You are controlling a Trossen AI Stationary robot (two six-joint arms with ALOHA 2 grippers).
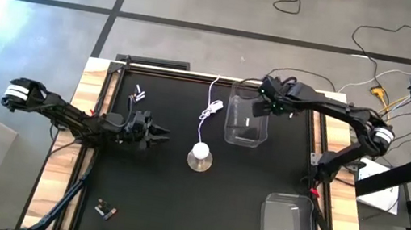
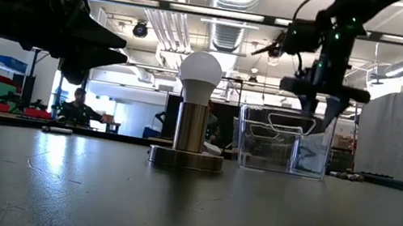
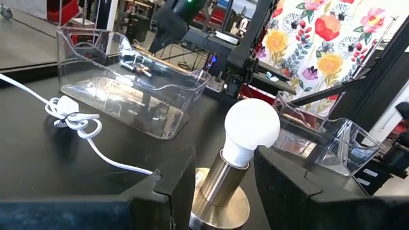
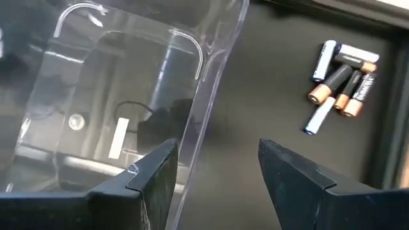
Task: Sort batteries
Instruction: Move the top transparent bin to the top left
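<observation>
The right gripper (image 1: 263,101) is hovering over the clear bin (image 1: 247,121) that is sitting toward the far right part of the table (image 1: 176,200), and its jaws are standing open with nothing between them. In the right wrist view one jaw is hanging right above the bin's rim while the other is hanging outside it, over bare table. A white label (image 4: 119,138) is showing on the floor of that bin. A cluster of mixed batteries (image 4: 339,83), some silvery and some dark with copper ends, is lying near the table's far edge just beyond the bin.

The left gripper (image 1: 155,134) is waiting above the left-middle of the table, pointing toward the lamp (image 1: 199,156) with its white cable (image 1: 208,109); its jaws are standing partly apart and empty. More batteries are lying near the far left corner (image 1: 139,91) and near the near left edge (image 1: 105,210). A second bin (image 1: 288,229) is sitting at the near right corner.

The main risk seems to be the right gripper's spot astride the rim: dropping straight down would likely be knocking or tipping the light bin. Reaching for the cluster, the jaws could be pinching two touching cells at once, or rolling them toward the edge. The left arm, moving forward, could be catching the cable or toppling the lamp.
</observation>
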